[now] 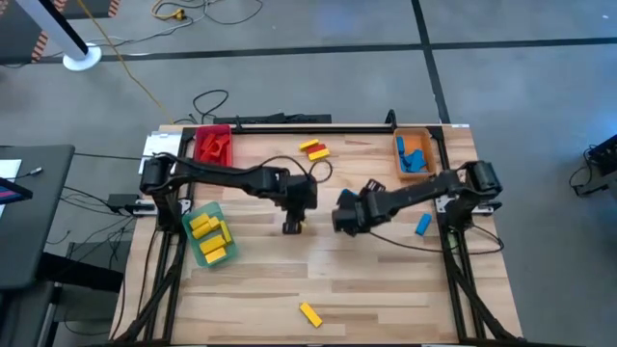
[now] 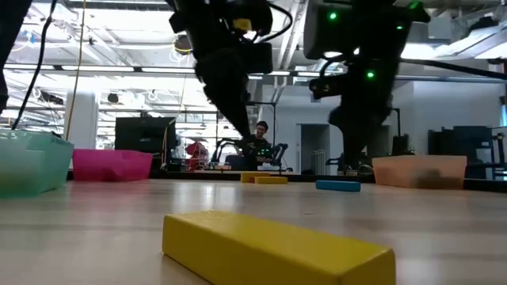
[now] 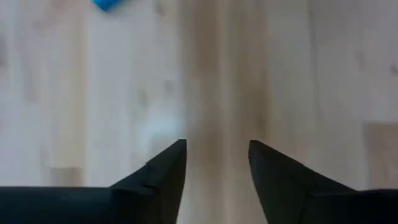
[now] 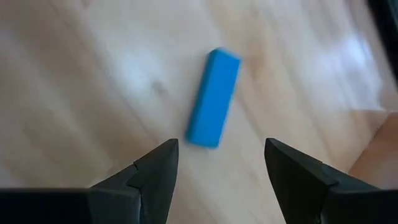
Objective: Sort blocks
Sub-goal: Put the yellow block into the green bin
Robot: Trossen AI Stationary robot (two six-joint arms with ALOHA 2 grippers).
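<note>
My left gripper hovers over the middle of the table, open, with only bare wood between its fingers. My right gripper hangs just to its right, also open. In the right wrist view a blue block lies flat on the wood just beyond the fingertips, untouched. A blue block also lies near the right arm's base. Yellow blocks and a red one lie at the far middle. One yellow block lies flat near the front edge.
A green tray with yellow blocks sits at the left. A red tray with red blocks stands far left, and an orange tray with blue blocks far right. Bare wood lies between the grippers and the near yellow block.
</note>
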